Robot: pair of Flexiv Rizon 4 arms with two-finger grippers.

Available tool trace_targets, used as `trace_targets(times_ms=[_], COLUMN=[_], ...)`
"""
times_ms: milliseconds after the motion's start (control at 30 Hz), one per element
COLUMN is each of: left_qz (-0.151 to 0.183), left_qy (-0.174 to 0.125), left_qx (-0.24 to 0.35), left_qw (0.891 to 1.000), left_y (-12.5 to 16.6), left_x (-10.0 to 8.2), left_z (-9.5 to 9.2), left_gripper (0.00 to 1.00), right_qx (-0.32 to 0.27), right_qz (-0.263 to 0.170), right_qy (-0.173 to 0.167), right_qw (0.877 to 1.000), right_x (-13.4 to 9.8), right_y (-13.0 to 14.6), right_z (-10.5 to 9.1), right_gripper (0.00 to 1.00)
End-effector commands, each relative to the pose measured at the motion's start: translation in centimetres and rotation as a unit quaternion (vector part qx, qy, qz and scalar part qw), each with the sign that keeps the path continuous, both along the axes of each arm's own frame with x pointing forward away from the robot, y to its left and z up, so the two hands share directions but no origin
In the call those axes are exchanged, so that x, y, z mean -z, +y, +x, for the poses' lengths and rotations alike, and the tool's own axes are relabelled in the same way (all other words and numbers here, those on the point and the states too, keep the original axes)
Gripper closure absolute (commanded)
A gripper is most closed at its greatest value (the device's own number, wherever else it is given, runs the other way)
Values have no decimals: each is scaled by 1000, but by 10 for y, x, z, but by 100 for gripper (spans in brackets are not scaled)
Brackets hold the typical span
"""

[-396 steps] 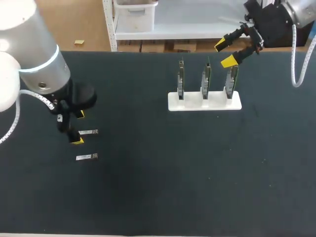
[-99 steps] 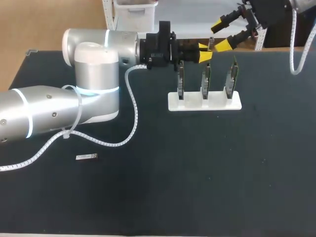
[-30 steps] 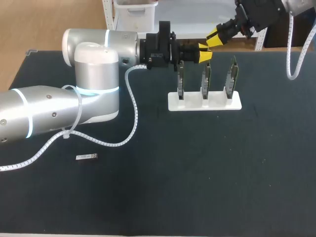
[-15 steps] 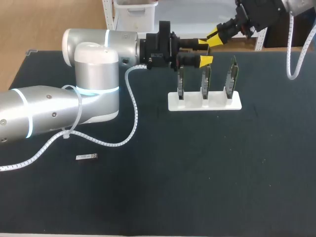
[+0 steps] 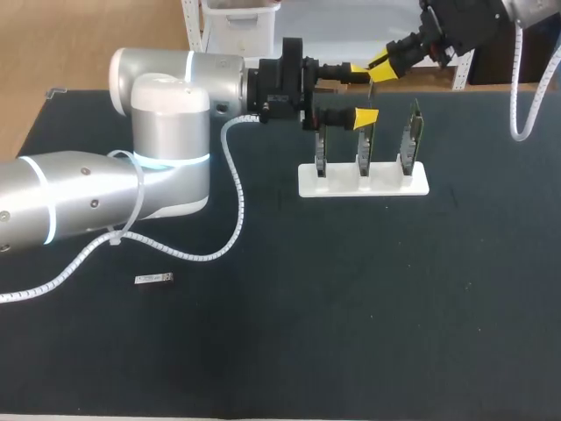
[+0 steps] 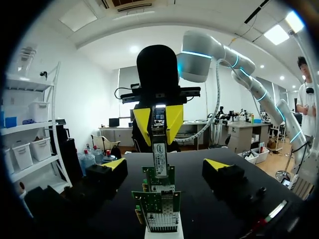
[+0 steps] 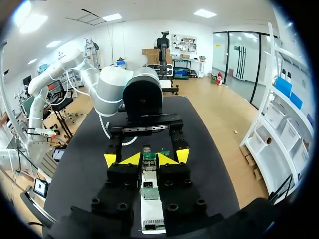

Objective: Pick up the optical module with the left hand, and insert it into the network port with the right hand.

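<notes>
Optical module (image 6: pixel 159 159) was gripped upright between the closed yellow tips of the right gripper (image 6: pixel 157 118), above the middle network card (image 5: pixel 365 140) in the white stand (image 5: pixel 364 182) near the bench's (image 5: pixel 351 307) far edge. The left gripper (image 5: pixel 359 94) was held spread wide, one finger at each side of the module, touching nothing. A second module (image 5: pixel 154 279) was seen lying toward the bench's left edge.

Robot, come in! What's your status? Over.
Left gripper open, fingers flanking the module. Right gripper shut on module, above the cards. Nothing blocking.
</notes>
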State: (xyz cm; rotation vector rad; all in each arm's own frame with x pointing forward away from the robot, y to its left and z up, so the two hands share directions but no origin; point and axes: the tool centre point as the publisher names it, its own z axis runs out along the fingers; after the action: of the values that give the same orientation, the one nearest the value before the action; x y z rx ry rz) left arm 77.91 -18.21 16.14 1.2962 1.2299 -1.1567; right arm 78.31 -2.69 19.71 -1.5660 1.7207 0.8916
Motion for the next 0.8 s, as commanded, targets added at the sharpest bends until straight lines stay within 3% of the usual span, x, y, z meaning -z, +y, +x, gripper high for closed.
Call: trace_targets(times_ms=[33,800], left_qz=[8,145], left_qy=[-1,-9], left_qx=[-4,4], left_qw=[1000,989], left_y=[0,26], left_x=[-1,11], left_z=[-2,-3], left_gripper=[0,0], right_qx=[0,-6], right_qz=[2,4], right_qy=[0,0], right_qw=[1000,1000], right_x=[0,0], right_y=[-1,-2], right_z=[0,-1], right_gripper=[100,100])
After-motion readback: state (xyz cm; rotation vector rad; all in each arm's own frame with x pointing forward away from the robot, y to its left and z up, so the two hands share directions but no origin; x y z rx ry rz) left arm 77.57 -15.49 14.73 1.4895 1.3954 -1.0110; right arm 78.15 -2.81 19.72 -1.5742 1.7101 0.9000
